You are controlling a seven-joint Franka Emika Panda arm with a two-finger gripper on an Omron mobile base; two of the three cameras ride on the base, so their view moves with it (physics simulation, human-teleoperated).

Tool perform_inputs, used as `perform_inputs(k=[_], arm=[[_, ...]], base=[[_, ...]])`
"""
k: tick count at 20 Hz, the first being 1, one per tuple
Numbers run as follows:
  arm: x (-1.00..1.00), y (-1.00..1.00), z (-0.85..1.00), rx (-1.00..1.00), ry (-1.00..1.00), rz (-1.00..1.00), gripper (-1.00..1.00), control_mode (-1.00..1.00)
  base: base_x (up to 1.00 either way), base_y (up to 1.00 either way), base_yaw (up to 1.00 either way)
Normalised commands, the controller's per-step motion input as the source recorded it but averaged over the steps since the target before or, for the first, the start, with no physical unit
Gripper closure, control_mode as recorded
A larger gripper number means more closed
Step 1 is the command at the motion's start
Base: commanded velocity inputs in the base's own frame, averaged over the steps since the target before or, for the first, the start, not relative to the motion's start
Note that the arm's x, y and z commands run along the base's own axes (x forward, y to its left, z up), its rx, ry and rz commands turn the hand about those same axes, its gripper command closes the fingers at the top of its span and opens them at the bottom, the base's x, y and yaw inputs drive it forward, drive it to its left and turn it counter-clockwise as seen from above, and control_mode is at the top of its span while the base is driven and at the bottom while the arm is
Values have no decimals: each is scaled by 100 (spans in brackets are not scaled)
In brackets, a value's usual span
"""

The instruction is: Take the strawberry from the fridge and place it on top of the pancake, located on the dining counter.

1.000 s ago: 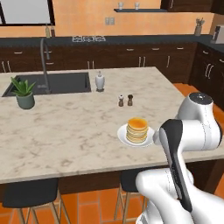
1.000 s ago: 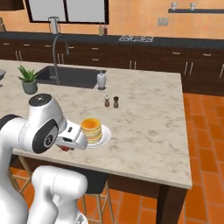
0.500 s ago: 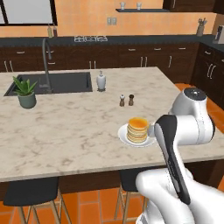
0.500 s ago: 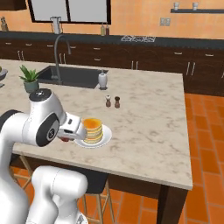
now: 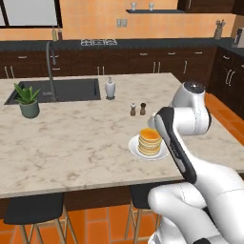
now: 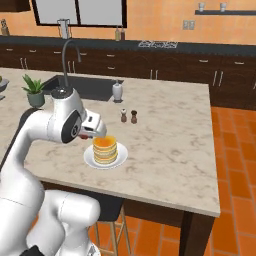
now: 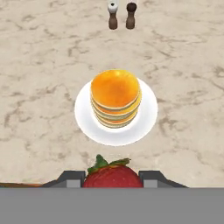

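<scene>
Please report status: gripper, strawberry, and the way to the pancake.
Gripper shut on strawberry. Pancake ahead on white plate, top bare. Nothing between.

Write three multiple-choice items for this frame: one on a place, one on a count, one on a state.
1. Where does the pancake stack sit?
A. in the sink
B. on a white plate on the dining counter
C. on the stove

2. How many small shakers stand beyond the plate?
A. two
B. four
C. none

3. What is the hand doing?
A. open, holding nothing
B. shut on the strawberry
C. gripping the plate

Answers: 1 B, the plate rests on marbled stone; 2 A, a pair stands side by side; 3 B, the berry sits between the fingers.
</scene>
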Motion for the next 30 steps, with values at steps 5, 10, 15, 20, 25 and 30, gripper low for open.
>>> perform_inputs(k=[5,10,15,20,25,30], arm=[[100,0,-31,0,6,-10,100,-100],[100,-2,-55,0,4,-12,100,-100],[81,-21,-45,0,6,-2,100,-100],[44,-2,-27,0,0,0,100,-100],[1,3,-22,0,0,0,100,-100],[0,-3,-18,0,0,0,100,-100]], base=[[0,0,0],[0,0,0],[0,0,0],[0,0,0],[0,0,0],[0,0,0]])
